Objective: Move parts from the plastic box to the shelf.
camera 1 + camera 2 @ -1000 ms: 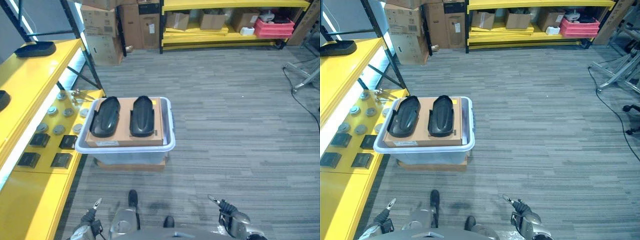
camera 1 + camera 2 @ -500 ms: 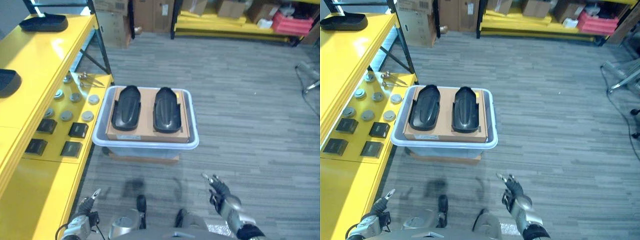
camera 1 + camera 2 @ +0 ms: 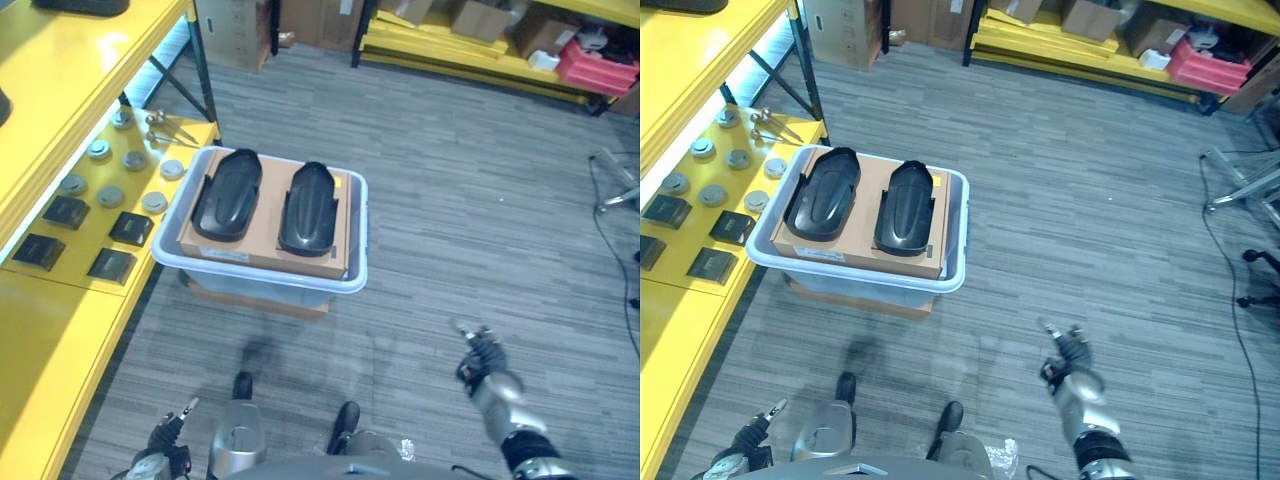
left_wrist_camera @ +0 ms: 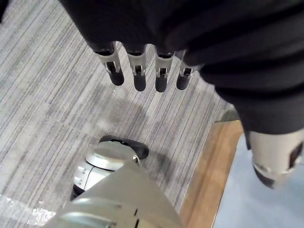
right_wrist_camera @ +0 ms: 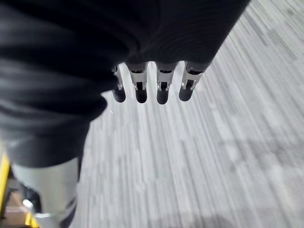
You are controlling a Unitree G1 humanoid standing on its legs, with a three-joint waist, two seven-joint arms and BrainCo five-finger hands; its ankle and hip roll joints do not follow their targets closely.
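A clear plastic box (image 3: 262, 280) stands on the grey carpet beside the yellow shelf (image 3: 60, 90). A brown cardboard box (image 3: 328, 235) lies in it with two black moulded parts on top, the left part (image 3: 227, 182) and the right part (image 3: 307, 195) side by side. My right hand (image 3: 480, 357) hovers low over the floor, right of and nearer than the box, fingers (image 5: 160, 90) straight and empty. My left hand (image 3: 165, 440) shows at the bottom left, fingers (image 4: 137, 76) straight, holding nothing.
The shelf's lower level (image 3: 75, 300) carries several round grey discs (image 3: 110, 195) and black square parts (image 3: 110, 265). Far shelves with cardboard boxes (image 3: 480, 15) and a red crate (image 3: 597, 62) line the back. A metal stand's legs (image 3: 622, 195) show at the right.
The camera has shifted, so the box now sits further left and higher. My right hand has risen and moved out to the right; my left hand stays low.
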